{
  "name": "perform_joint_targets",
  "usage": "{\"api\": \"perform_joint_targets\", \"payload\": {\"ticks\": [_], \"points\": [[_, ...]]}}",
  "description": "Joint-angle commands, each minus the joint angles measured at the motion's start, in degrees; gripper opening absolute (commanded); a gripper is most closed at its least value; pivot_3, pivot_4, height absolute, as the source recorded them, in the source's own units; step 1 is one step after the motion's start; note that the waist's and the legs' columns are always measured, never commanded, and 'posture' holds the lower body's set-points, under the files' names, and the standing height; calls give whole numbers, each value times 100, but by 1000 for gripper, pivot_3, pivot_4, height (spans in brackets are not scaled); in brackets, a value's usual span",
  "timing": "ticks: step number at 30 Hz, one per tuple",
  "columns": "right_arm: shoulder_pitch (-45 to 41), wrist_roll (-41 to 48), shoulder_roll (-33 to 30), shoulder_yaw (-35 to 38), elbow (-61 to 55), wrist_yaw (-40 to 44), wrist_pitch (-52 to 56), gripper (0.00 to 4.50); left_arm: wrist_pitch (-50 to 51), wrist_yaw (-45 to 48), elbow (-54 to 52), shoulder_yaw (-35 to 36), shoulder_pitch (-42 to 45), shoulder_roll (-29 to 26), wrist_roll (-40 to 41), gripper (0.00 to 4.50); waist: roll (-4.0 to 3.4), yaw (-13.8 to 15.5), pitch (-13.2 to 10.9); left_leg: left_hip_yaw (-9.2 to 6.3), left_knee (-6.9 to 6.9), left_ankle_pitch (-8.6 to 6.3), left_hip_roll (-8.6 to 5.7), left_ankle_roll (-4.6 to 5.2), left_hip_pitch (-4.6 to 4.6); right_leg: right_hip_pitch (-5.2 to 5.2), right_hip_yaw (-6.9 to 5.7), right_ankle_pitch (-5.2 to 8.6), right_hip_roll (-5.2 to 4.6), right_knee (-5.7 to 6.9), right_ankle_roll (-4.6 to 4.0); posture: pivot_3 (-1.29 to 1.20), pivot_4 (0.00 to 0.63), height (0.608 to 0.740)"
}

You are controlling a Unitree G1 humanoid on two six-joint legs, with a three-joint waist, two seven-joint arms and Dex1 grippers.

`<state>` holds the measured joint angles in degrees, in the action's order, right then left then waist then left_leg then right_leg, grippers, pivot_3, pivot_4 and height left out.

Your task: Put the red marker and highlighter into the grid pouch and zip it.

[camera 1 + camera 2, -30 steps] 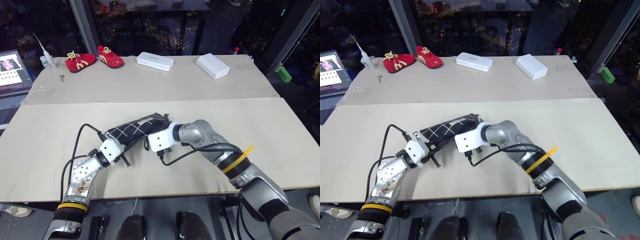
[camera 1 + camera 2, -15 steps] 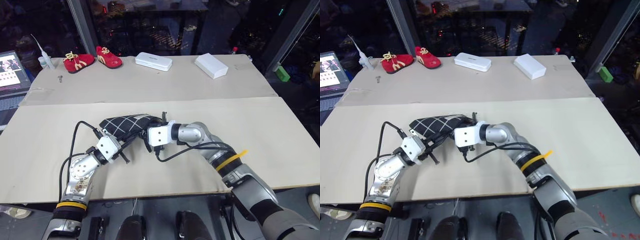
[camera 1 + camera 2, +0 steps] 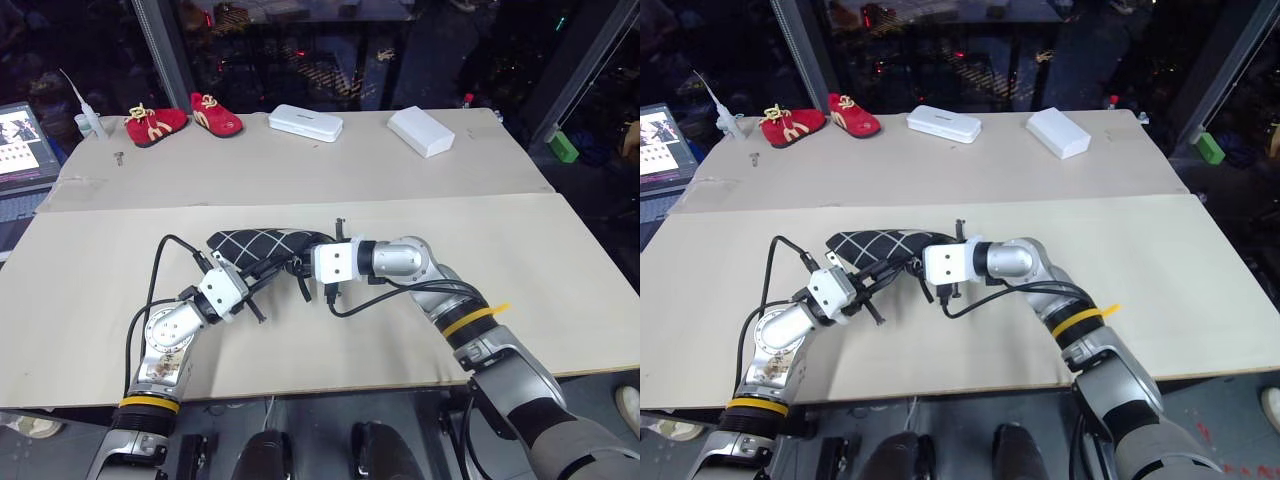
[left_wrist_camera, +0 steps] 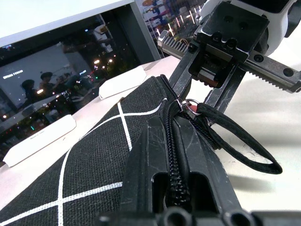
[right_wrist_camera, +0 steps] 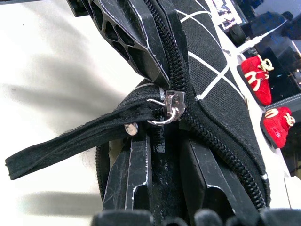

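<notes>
The grid pouch [image 3: 262, 248] is held between the two grippers above the near half of the pale table [image 3: 560, 260], close to its middle. Its long axis runs roughly left to right and slightly toward the far side; the zipper edge faces the near side. Material: coarse black woven fabric crossed by thin white lines. The body looks rounded and bulging rather than flat, tapering toward the end at the right gripper.

Left gripper [image 4: 178, 155] — fingers pressed together on the zipper edge of the pouch, the black zipper teeth running up between them in the left wrist view. The fingers are scuffed black plastic with ribbed cut-outs.

Right gripper [image 5: 162, 155] — fingers narrowly apart, pinching the pouch fabric at the zipper line, just beside the metal slider [image 5: 171, 104]. A small metal ring hangs from the slider and carries the zipper pull [image 5: 70, 141], a flat black woven strap that loops free away from the pouch.

The zipper teeth appear meshed on the left gripper's side of the slider; past it, at the right gripper, the two rows spread apart.

At the far side of the table: a pair of red shoes [image 3: 185, 115] with yellow laces, and two flat white boxes [image 3: 307, 122], [image 3: 424, 131], well apart from the pouch. A laptop [image 3: 20, 135] sits at the far left.
</notes>
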<state>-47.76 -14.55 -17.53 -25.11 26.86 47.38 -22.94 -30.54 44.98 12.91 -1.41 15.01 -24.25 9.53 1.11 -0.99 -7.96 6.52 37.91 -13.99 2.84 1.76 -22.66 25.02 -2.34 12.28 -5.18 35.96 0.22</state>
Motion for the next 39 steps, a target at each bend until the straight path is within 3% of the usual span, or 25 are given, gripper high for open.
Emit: {"api": "perform_joint_targets", "payload": {"ticks": [1, 5, 12, 18, 28, 39], "points": [[-124, 88, 101, 38, -282, -57, -366, 460, 81, -28, 138, -9, 20, -7, -11, 0, 0, 2, 0, 0, 0, 0, 0, 0, 0, 0, 0, 0, 0, 0, 0, 0, 150, 740], [-154, 28, 11, 40, -215, -19, -441, 460, 73, -35, 204, 0, 48, 7, -20, 0, 0, 2, 0, 0, 0, 0, 0, 0, 0, 0, 0, 0, 2, 0, 0, 0, 150, 740], [200, 788, -9, 55, -722, 911, 212, 460, 206, -134, 366, 132, 132, 136, 145, 0, 1, 12, 1, 0, 0, 0, -2, 0, 0, -2, 0, 0, 2, -1, 0, 0, 150, 740], [-14, 826, 279, 357, -724, 598, 403, 460, 536, -164, 574, 256, 169, 312, 453, 0, 2, -6, 1, -1, 2, 1, 0, -1, 6, -3, 1, -1, 3, 5, -1, 0, 150, 740], [-488, -428, -496, 267, -23, -54, -297, 460, 750, 60, 696, 269, 144, 269, 638, 0, 2, 6, 1, 0, 2, 1, -4, -1, 4, -2, 1, -1, 2, 3, -1, 0, 150, 740], [-580, -283, -1153, 532, 31, -5, -361, 460, 1018, 458, 483, 256, 124, 94, 743, 0, 2, 2, 1, 2, 2, 1, -4, -1, 3, -2, 1, 0, 1, 1, 0, 0, 150, 740]]}}
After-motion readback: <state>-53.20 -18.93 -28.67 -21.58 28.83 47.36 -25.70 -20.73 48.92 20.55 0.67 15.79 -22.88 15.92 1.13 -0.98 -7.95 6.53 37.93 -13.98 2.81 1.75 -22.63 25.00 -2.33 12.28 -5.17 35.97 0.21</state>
